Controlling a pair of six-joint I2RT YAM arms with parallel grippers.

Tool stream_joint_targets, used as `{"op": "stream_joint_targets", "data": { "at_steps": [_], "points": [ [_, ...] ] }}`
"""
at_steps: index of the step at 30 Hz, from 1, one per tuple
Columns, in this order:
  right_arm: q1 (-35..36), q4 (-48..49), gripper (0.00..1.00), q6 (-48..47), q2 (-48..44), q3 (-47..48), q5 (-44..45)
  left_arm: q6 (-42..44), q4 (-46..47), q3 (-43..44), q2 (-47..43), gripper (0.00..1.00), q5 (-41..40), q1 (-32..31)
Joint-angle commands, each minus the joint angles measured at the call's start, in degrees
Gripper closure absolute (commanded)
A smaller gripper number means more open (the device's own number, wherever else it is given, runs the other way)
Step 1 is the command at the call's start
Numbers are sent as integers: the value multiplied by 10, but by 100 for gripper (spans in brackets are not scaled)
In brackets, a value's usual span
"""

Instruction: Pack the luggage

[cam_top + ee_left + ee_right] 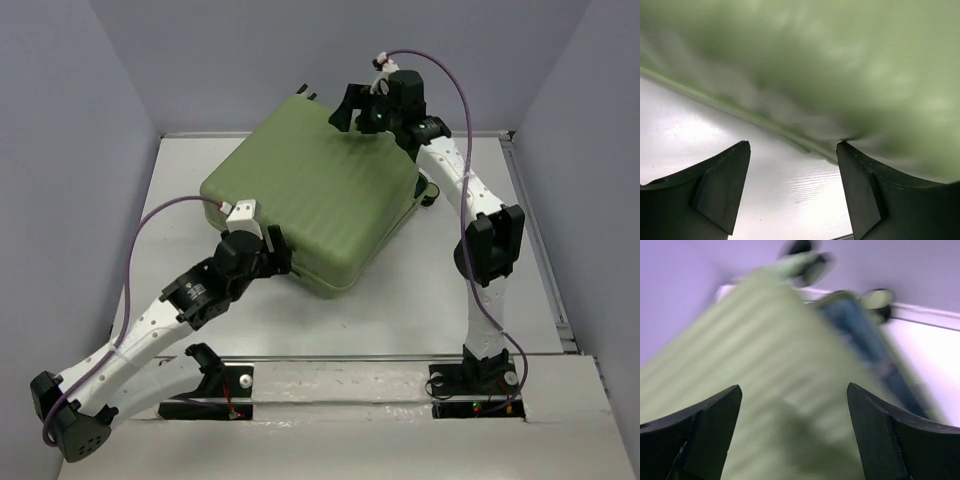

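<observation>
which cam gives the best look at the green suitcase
The top external view: nearly the whole luggage is in frame and sharp, lying on the table. The left wrist view shows only a blurred stretch of its green edge, very close. The right wrist view shows blurred ribs, a strip of blue lining and wheels.

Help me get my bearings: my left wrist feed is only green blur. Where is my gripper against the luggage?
Observer: The left gripper sits at the near left edge of the luggage, which lies ribbed shell up on the table.
Operator: And the other arm?
Observer: The right gripper hangs open over the far corner.
Operator: Is the case fully shut?
Observer: I cannot tell. The right wrist view shows a strip of blue lining beside the shell, but it is blurred.
</observation>
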Motion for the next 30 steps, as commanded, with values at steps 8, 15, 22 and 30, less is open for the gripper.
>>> {"op": "stream_joint_targets", "data": {
  "at_steps": [8, 15, 22, 30],
  "points": [
    [49, -140, 54, -74, -139, 16, -2, 74, 150, 241, 49, 15, -53, 43],
    [49, 5, 93, -60, -436, -381, 79, 114, 123, 376, 190, 12, 142, 218],
    [37, 22, 93, -19, -593, -630, 233, 16, 186, 417, 326, 13, 289, 419],
    [32, 47, 93, 22, -583, -712, 221, 4, 160, 469, 485, 15, 366, 499]
  ]
}}
